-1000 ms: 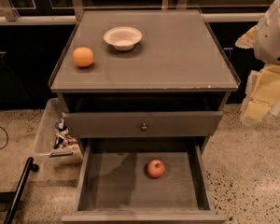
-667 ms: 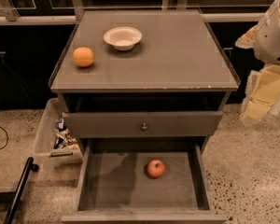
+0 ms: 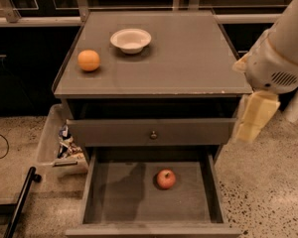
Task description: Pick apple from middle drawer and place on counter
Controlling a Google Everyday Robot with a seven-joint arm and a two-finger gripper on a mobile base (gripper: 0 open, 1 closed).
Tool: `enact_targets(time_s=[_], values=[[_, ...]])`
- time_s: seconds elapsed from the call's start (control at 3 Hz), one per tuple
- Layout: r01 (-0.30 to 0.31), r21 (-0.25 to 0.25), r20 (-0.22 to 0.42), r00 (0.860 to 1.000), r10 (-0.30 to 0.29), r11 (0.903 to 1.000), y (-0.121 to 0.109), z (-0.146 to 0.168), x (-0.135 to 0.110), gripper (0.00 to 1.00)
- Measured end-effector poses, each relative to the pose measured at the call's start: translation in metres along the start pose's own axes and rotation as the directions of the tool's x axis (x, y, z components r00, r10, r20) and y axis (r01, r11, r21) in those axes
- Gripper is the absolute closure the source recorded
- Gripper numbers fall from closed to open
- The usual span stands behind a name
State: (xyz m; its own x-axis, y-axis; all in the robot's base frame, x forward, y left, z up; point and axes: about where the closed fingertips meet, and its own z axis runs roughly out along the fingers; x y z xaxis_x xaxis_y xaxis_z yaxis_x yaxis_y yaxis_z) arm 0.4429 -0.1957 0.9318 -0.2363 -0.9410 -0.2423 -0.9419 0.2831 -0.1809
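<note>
Versus a second ago, only the arm (image 3: 283, 48) has moved: it has come left and a bit lower, so its pale housing now overlaps the front right corner of the counter (image 3: 188, 58). The apple (image 3: 166, 179), orange (image 3: 89, 60) and bowl (image 3: 130, 39) sit where they did. We find no readable writing; the packets in the clear bin (image 3: 47, 138) left of the cabinet carry print too small to make out. The arm enters from the upper right and slopes down and left, its vented wrist just right of the counter edge. The gripper (image 3: 256, 118) hangs below it, pointing down, beside the right end of the closed drawer front (image 3: 114, 132) with the small round knob (image 3: 153, 135). We cannot tell whether the claw is open or closed; it holds nothing we can see. The apple lies on the bare floor of the pulled-out middle drawer (image 3: 129, 197), slightly right of centre, well below and left of the gripper. On the counter, the orange is at the left and the white bowl is farther back, just right of it.
</note>
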Motion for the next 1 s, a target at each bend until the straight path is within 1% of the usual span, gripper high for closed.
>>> enact_targets(time_s=[0.33,0.67,1.0], values=[[-0.015,-0.052,0.007,1.0,0.015,0.9985,0.017,0.067,-0.005,0.0],[0.026,-0.082,0.032,0.999,-0.024,0.9963,0.024,0.126,-0.003,0.0],[0.125,-0.106,0.056,0.991,-0.12,0.9864,0.02,0.162,0.003,0.0]])
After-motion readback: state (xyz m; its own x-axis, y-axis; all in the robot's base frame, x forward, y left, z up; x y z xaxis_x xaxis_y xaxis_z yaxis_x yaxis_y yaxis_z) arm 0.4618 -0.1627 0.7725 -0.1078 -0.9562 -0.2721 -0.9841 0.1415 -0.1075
